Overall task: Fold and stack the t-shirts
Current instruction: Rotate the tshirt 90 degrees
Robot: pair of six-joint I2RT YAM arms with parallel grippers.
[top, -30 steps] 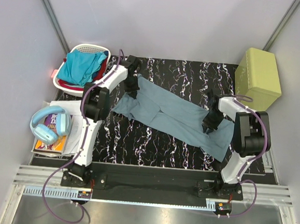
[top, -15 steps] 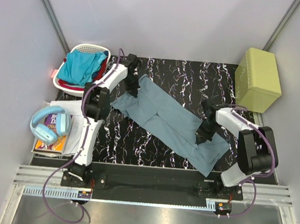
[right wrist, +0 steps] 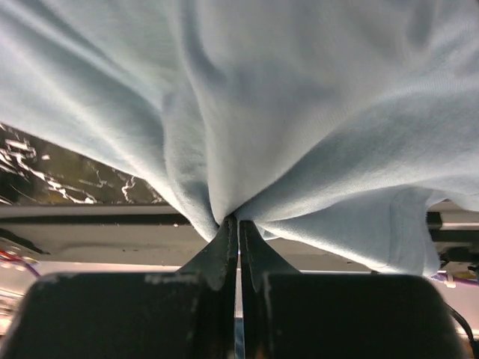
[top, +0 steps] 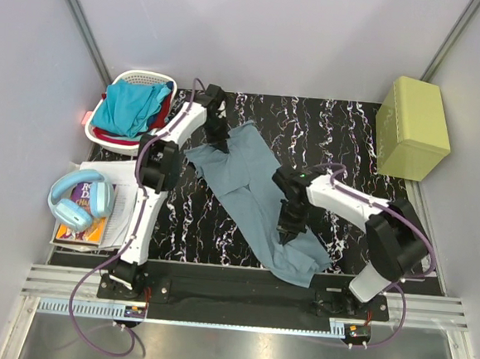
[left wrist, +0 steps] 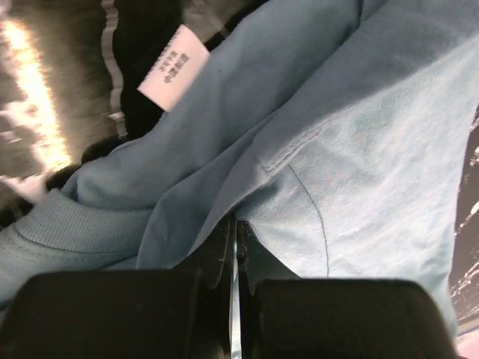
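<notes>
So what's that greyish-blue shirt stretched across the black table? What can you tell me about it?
The grey-blue t-shirt looks like soft knit cloth, with a ribbed collar and a white care label. It lies bunched lengthwise and wrinkled, running diagonally across the black marbled mat from the far left to the near edge. The left gripper is shut on its far end, and the right gripper pinches a fold nearer its near end.
</notes>
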